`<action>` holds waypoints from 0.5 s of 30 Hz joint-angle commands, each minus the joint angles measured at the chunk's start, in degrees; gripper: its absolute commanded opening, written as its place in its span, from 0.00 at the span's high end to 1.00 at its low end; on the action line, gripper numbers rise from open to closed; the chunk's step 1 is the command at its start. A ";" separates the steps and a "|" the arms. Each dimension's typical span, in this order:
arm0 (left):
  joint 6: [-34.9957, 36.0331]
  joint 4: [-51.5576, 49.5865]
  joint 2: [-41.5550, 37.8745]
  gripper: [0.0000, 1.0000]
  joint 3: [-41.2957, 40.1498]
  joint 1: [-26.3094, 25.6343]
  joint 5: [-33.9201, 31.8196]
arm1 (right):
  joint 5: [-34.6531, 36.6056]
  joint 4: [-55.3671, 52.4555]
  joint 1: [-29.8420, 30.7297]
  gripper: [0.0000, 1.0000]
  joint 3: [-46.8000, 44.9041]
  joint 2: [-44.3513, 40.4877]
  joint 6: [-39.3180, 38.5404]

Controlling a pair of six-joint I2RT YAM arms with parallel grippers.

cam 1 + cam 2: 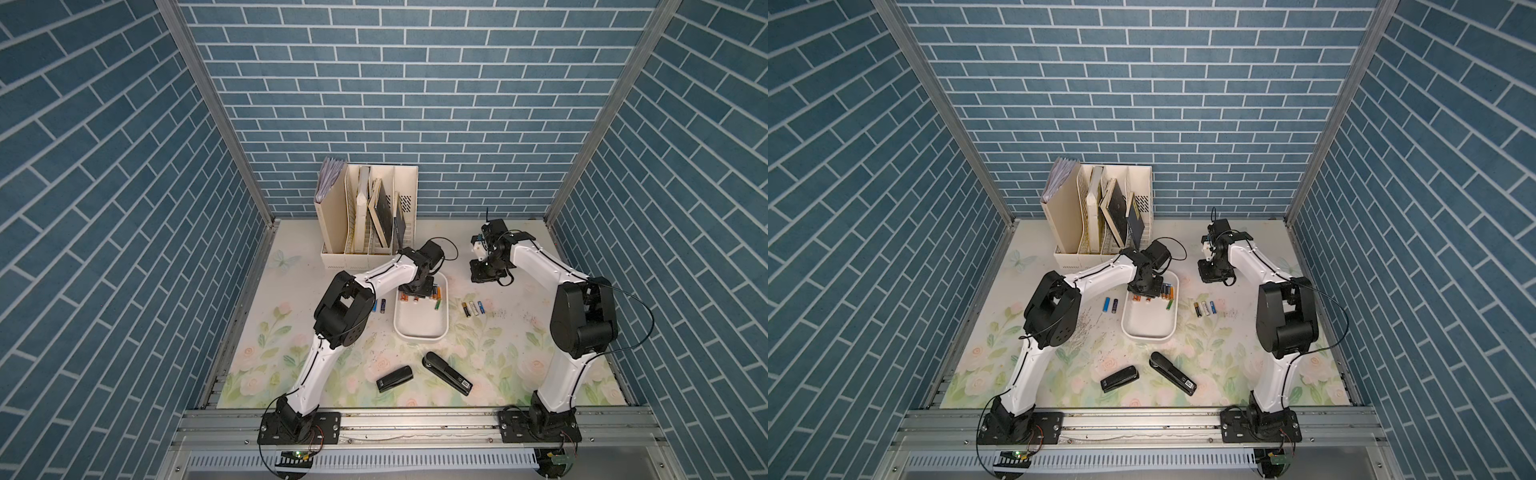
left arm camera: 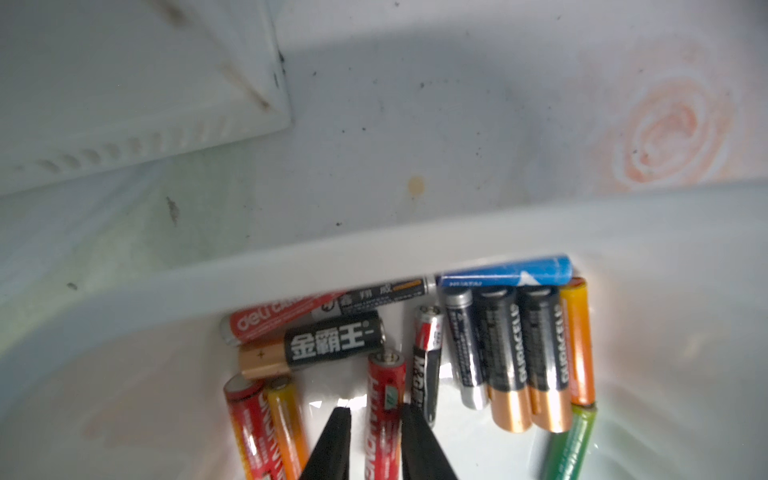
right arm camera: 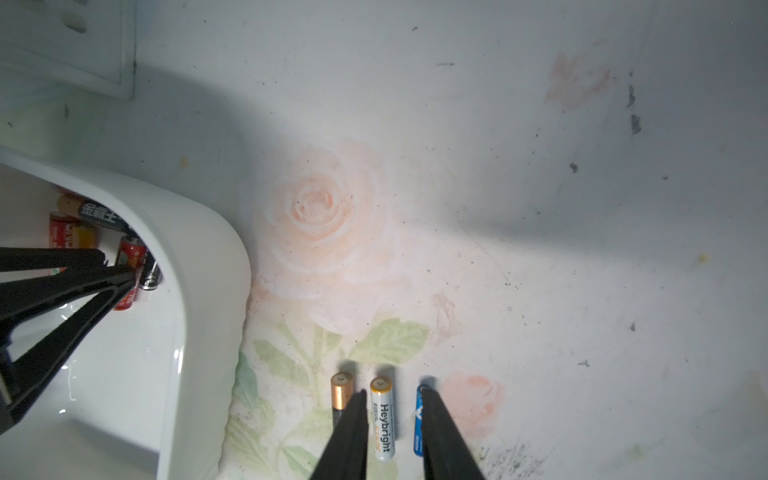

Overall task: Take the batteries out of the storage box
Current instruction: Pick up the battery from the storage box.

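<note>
See the batteries (image 2: pixel 503 353) crowded at the far end of the white storage box (image 1: pixel 419 322), in the middle of the table (image 1: pixel 519 374), with three cells (image 1: pixel 473 308) lying out beside its right wall and two cells (image 1: pixel 383 306) beside its left. Find the left gripper (image 2: pixel 376 409) nearly closed astride one red battery (image 2: pixel 385 374), one finger (image 2: pixel 419 449) touching and a slit at the other, so cannot tell if truly clamped. May squeeze this round cell out sideways, or drag the black-and-red battery (image 2: pixel 428 365) just beside it; leave aside the right gripper (image 3: pixel 395 392), partly open and empty.
</note>
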 commanded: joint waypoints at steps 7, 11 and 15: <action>0.35 -1.58 1.54 0.73 0.84 0.19 -0.68 | 0.29 -1.15 -0.28 0.74 0.56 -0.91 -1.84; 0.31 -1.02 1.50 0.73 0.07 0.23 -0.63 | 0.37 -1.22 -0.28 0.74 0.46 -1.00 -1.83; 0.17 -0.62 1.17 0.72 -0.40 0.21 -0.72 | 0.34 -1.11 -0.28 0.74 0.49 -1.00 -1.82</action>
